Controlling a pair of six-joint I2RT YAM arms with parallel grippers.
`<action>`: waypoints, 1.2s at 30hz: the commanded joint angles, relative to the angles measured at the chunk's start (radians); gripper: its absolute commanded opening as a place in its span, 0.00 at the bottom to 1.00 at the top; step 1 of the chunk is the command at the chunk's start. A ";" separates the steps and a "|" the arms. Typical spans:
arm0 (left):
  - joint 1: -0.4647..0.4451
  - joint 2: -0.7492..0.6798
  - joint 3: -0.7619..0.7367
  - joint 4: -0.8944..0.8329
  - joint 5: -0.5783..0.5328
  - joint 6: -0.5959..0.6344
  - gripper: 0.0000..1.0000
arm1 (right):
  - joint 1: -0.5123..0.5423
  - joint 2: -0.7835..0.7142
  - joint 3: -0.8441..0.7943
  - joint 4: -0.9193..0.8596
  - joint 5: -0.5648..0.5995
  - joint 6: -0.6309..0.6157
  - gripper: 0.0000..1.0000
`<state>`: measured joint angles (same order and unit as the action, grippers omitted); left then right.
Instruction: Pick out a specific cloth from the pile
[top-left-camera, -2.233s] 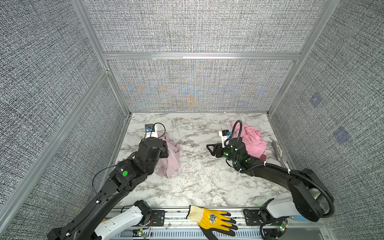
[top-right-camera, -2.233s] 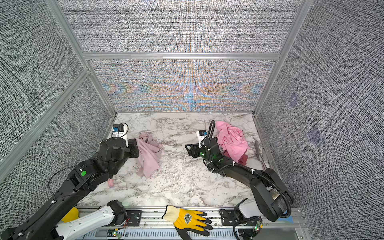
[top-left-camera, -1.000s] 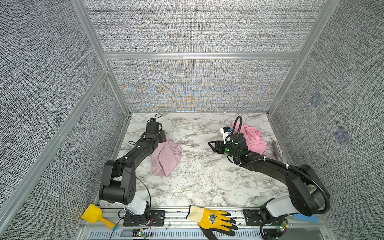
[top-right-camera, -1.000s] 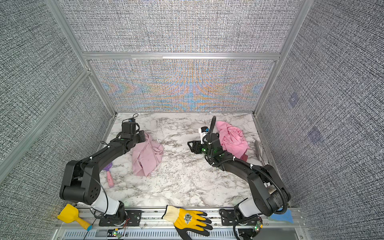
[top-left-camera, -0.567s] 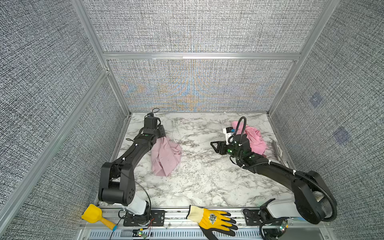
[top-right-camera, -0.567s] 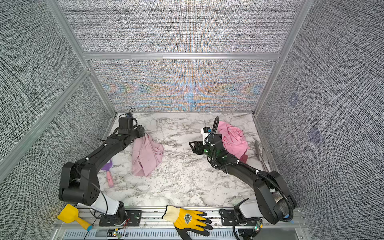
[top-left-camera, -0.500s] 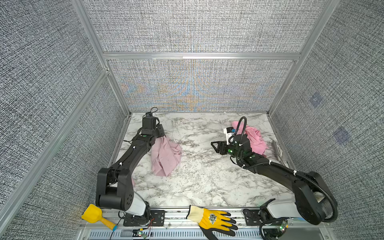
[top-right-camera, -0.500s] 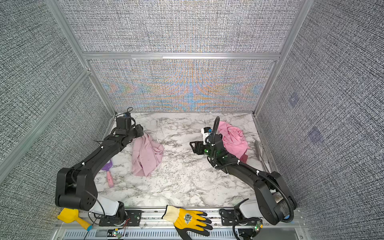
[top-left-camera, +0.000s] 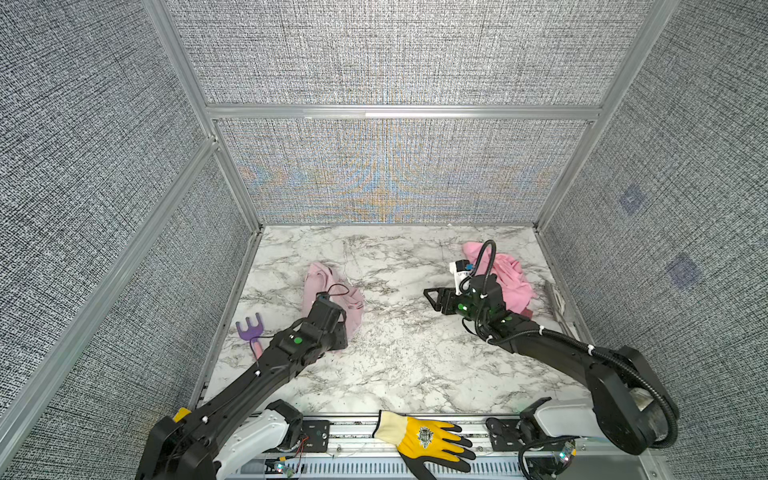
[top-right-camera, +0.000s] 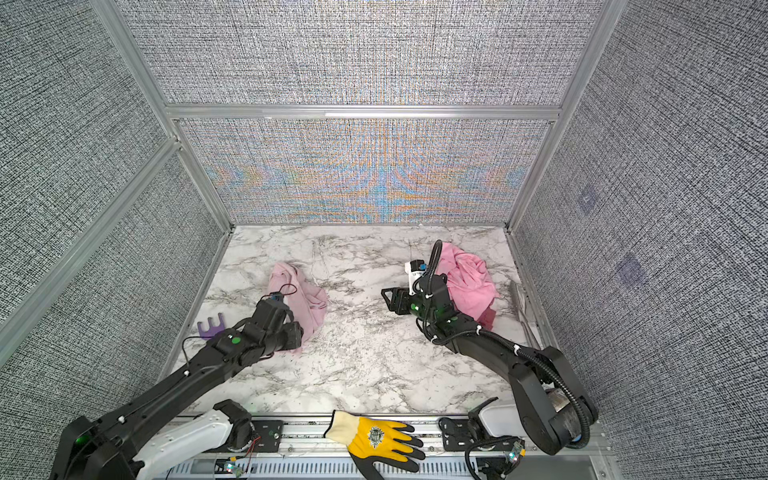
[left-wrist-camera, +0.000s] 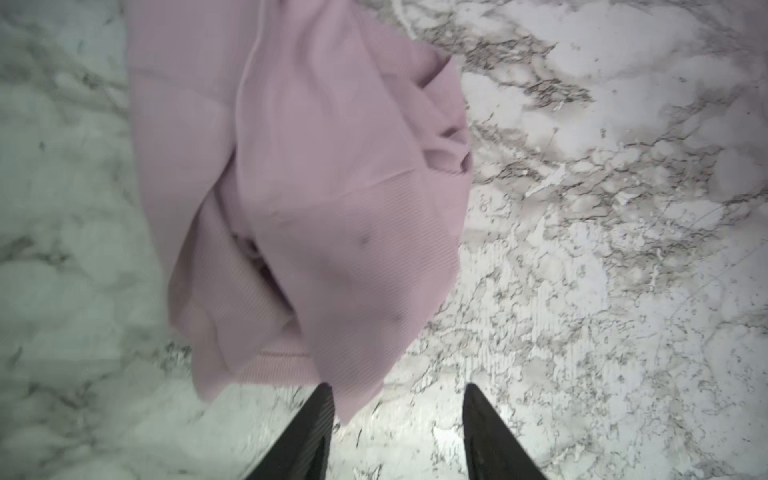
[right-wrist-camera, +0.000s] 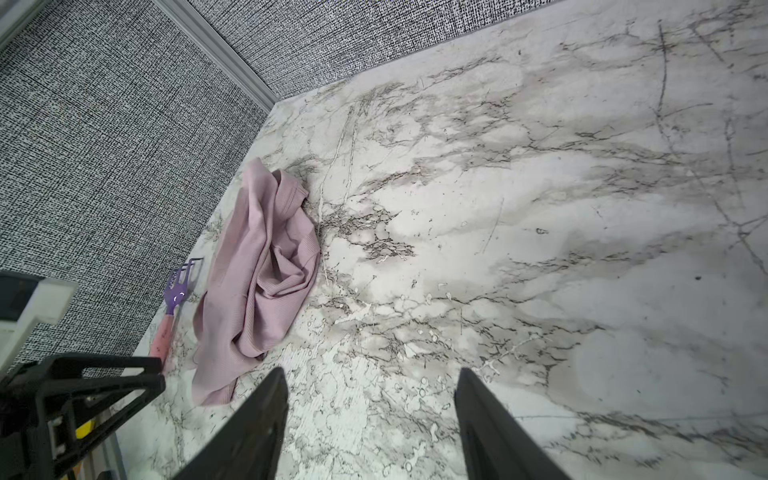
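Lying crumpled on the marble table (top-left-camera: 399, 357), left of centre: the cloth (top-left-camera: 322, 286), free of both grippers.

Showing in the left wrist view as a folded mauve-pink heap (left-wrist-camera: 307, 199), with the left gripper (left-wrist-camera: 397, 432) hanging just above its near edge, jaws parted and holding nothing. Hovering over bare marble near the middle, the right gripper (right-wrist-camera: 370, 419), jaws likewise spread and empty. Sitting well apart at the far right, behind the right arm: the pile (top-left-camera: 513, 274), bright pink over a dark rose-red edge. Resting between the cloth and the left wall: a purple toy rake (top-left-camera: 251, 330). Lying on the front rail: a yellow glove (top-left-camera: 424, 436).
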<state>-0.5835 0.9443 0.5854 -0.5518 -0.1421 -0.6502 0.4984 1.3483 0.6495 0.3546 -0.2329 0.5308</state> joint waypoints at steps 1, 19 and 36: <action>-0.019 -0.071 -0.051 -0.034 -0.010 -0.118 0.55 | 0.003 -0.003 -0.002 0.050 -0.001 0.026 0.66; -0.021 0.160 -0.142 0.202 -0.015 -0.092 0.54 | 0.003 0.027 0.029 0.038 -0.018 0.018 0.66; -0.038 0.319 0.034 0.044 -0.077 -0.093 0.00 | 0.002 0.046 0.052 0.029 -0.023 0.017 0.66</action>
<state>-0.6132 1.3041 0.5903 -0.4442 -0.2195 -0.7513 0.4992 1.3979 0.6933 0.3775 -0.2474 0.5461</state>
